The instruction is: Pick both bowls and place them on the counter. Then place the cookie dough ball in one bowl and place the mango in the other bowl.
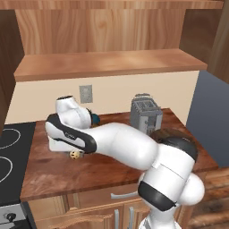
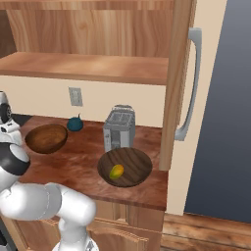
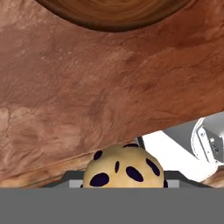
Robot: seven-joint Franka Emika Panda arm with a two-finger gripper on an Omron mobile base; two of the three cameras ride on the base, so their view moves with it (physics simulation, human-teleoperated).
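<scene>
My gripper (image 1: 71, 151) reaches out over the left part of the counter (image 1: 89, 172), shut on the cookie dough ball (image 1: 74, 155), a tan ball with dark specks. In the hand view the ball (image 3: 124, 168) sits close at the bottom and hides the fingers, with the rim of the deeper reddish-brown bowl (image 3: 113, 15) just ahead at the top. That bowl (image 2: 46, 138) stands on the counter's left side, nothing showing inside it. The wider, darker bowl (image 2: 124, 166) rests near the front right edge with the mango (image 2: 116, 171) lying in it.
A silver toaster (image 2: 119, 128) stands at the back between the bowls, and a dark teal round thing (image 2: 74, 124) sits by the wall. A black stovetop (image 1: 9, 156) borders the counter on the left. A wooden shelf (image 1: 107, 62) overhangs the back.
</scene>
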